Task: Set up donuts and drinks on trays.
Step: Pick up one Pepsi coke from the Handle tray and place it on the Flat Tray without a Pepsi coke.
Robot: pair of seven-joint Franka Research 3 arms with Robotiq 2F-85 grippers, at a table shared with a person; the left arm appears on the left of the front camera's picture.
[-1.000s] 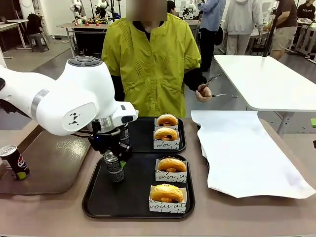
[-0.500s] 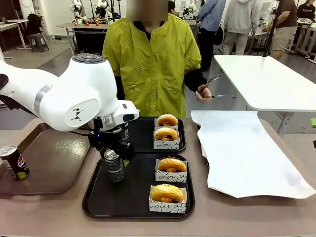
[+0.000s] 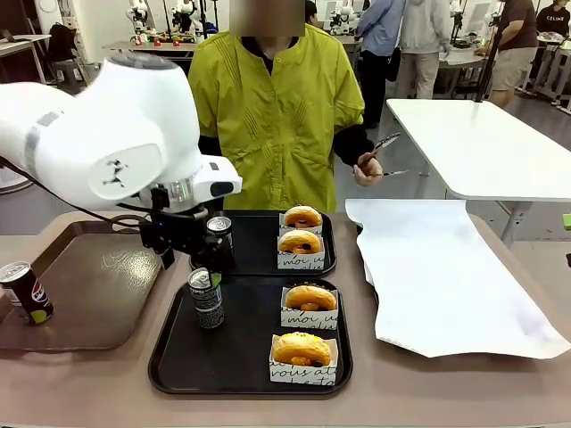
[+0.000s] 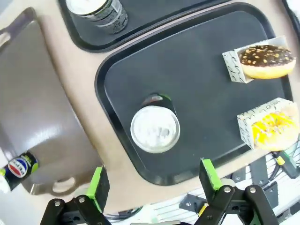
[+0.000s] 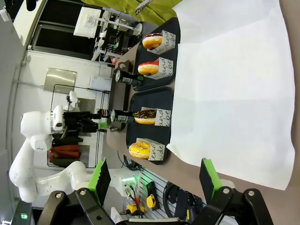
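Note:
A dark grey can [image 3: 206,300] stands upright on the left of the near black tray [image 3: 234,361], beside two sleeved donuts [image 3: 310,299] [image 3: 302,349]. My left gripper [image 3: 198,260] hangs open just above that can. In the left wrist view the can's silver top [image 4: 155,130] lies ahead of the left gripper [image 4: 154,180], whose green pads [image 4: 98,185] stand wide apart and clear of it. A second can [image 3: 219,233] and two donuts [image 3: 300,242] sit on the far tray [image 3: 259,264]. My right gripper [image 5: 154,177] is open with nothing between its fingers.
A glossy brown tray [image 3: 98,299] at the left carries a Pepsi can [image 3: 26,292]. A large white paper sheet [image 3: 442,276] covers the table's right side. The person in a yellow-green top stands at the far edge, one hand [image 3: 367,167] holding tongs.
My left gripper has risen off the can on the near tray and drawn back to the left. The can stays upright where it stood.

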